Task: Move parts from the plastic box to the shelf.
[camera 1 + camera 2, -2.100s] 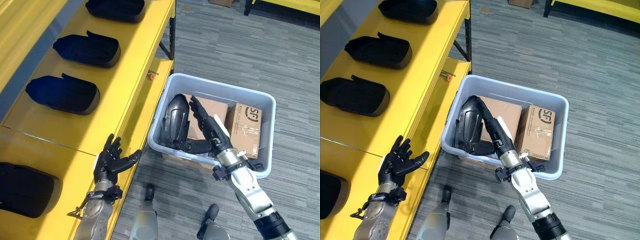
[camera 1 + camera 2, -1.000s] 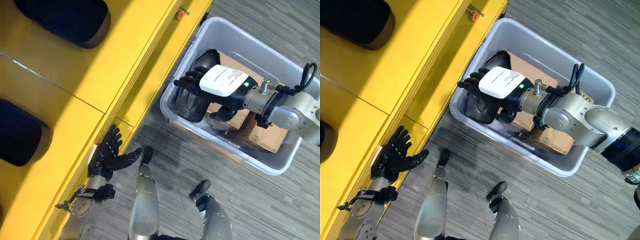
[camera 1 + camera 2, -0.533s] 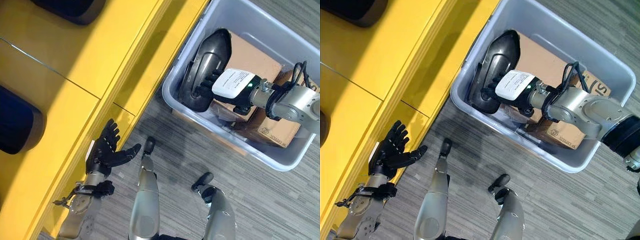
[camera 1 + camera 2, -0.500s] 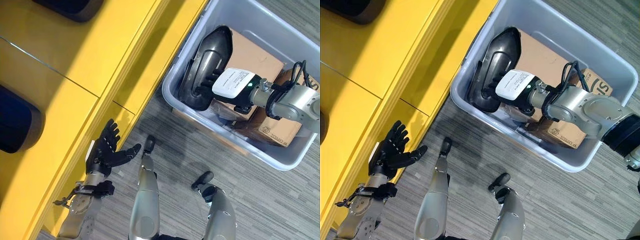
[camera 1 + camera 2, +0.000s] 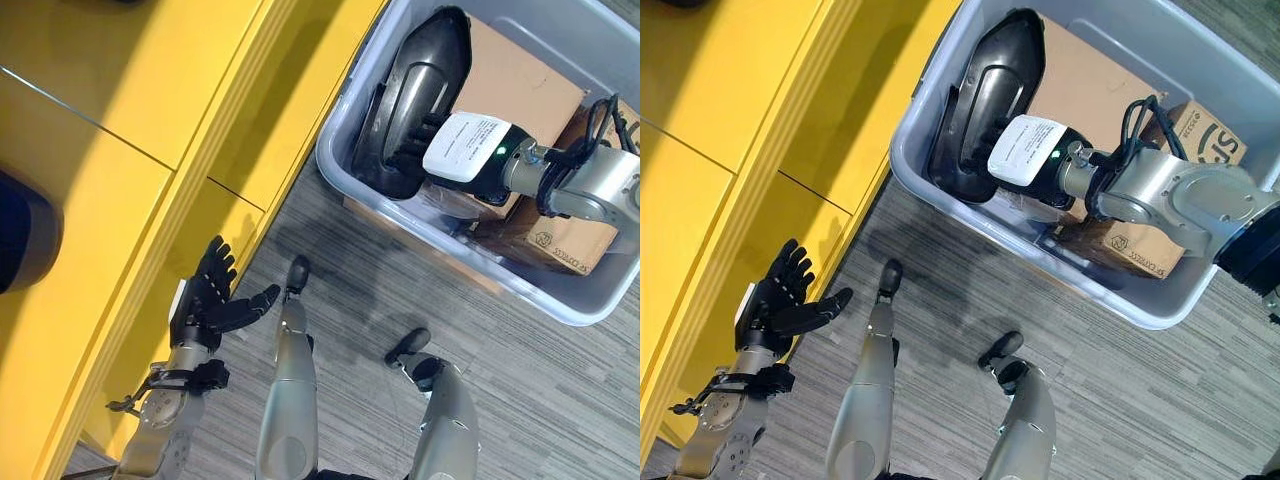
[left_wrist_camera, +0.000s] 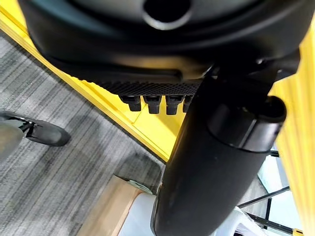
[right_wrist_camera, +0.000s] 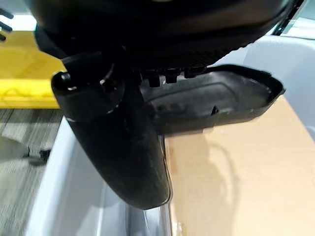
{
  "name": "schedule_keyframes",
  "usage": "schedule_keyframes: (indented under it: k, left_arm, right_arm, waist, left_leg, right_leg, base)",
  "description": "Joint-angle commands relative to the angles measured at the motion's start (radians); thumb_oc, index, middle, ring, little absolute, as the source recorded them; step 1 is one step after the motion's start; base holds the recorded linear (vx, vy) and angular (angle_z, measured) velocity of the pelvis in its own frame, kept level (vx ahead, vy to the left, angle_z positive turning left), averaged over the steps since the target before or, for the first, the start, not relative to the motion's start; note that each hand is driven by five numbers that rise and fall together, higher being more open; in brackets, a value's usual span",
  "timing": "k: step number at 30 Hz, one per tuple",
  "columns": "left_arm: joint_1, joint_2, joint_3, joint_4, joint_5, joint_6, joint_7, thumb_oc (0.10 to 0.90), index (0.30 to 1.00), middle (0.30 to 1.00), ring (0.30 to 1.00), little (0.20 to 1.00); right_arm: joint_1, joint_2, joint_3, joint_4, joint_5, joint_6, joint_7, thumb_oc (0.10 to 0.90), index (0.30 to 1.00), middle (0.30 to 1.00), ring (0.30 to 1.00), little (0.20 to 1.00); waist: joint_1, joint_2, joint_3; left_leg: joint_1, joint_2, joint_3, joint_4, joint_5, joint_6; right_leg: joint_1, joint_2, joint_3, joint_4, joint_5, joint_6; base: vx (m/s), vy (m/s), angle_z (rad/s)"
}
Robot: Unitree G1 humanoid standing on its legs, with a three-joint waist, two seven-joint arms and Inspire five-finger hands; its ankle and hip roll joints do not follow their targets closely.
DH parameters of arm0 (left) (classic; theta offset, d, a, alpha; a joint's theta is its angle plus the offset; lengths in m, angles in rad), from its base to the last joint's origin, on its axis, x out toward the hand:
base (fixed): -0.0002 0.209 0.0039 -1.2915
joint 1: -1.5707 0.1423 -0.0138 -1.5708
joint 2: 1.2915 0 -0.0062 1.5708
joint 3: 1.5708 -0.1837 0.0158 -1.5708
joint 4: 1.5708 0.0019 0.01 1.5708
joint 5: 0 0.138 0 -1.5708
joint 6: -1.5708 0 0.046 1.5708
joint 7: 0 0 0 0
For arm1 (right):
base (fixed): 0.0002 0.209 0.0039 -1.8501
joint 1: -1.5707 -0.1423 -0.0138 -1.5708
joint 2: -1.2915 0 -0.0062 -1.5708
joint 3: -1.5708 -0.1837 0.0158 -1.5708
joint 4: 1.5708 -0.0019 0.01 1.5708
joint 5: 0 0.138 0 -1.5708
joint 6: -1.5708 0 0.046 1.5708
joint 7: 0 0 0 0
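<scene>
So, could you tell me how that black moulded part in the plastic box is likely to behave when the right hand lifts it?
The black part looks like a hollow moulded shell, so probably stiff and fairly light for its bulk. It stands on edge against the plastic box wall, so it may tip or swing as the right hand raises it. Its smooth, curved surface could slip in the grip.

The left hand (image 5: 212, 300) hung low at the near left, fingers spread, thumb out. The right hand (image 5: 1025, 152) reached leftward from the far right, fingers extended.
</scene>
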Motion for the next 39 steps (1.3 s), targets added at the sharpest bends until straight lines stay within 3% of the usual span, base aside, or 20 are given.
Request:
schedule_keyframes:
  k: [1, 17, 26, 39]
  left_arm:
    - [-0.01, 0.045, 0.033, -0.091, 0.038, -0.093, 0.015, 0.9, 1.0, 1.0, 1.0, 1.0]
    - [0.015, 0.111, 0.069, -0.1, 0.034, -0.1, 0.017, 0.9, 1.0, 1.0, 1.0, 1.0]
    - [0.027, 0.13, 0.087, -0.105, 0.021, -0.105, 0.013, 0.9, 1.0, 1.0, 1.0, 1.0]
    - [0.024, 0.132, 0.09, -0.109, 0.002, -0.116, 0.018, 0.9, 1.0, 1.0, 1.0, 1.0]
  right_arm:
    - [-0.15, -0.078, -0.003, -0.009, -0.038, 0.016, -0.069, 0.9, 1.0, 1.0, 1.0, 1.0]
    - [-0.227, -0.076, -0.003, 0.046, -0.105, 0.038, -0.079, 0.9, 1.0, 1.0, 1.0, 1.0]
    - [-0.264, -0.07, -0.003, 0.082, -0.123, 0.05, -0.088, 0.9, 1.0, 1.0, 1.0, 1.0]
    - [-0.258, -0.042, -0.003, 0.197, -0.142, 0.071, -0.109, 0.9, 1.0, 1.0, 1.0, 1.0]
  waist:
    - [0.01, -0.019, -0.012]
    - [0.039, -0.078, -0.012]
    - [0.049, -0.098, -0.012]
    - [0.058, -0.094, -0.012]
  left_leg:
    - [0.041, 0.044, 0.078, 0.074, -0.122, 0.003]
    - [0.034, 0.029, 0.069, 0.057, -0.134, 0.014]
    - [0.026, 0.015, 0.064, 0.052, -0.138, 0.019]
    - [-0.003, 0.0, 0.053, 0.054, -0.143, 0.025]
  right_leg:
    - [0.076, 0.06, 0.014, -0.131, 0.06, 0.077]
    - [0.047, 0.052, 0.016, -0.111, 0.059, 0.09]
    - [0.038, 0.047, 0.015, -0.099, 0.056, 0.093]
    - [0.001, 0.039, 0.023, -0.084, 0.056, 0.098]
  base:
    - [0.0, 0.0, 0.0]
    - [0.03, 0.005, 0.03]
    - [0.02, 0.005, 0.0]
    - [0.0, 0.0, 0.0]
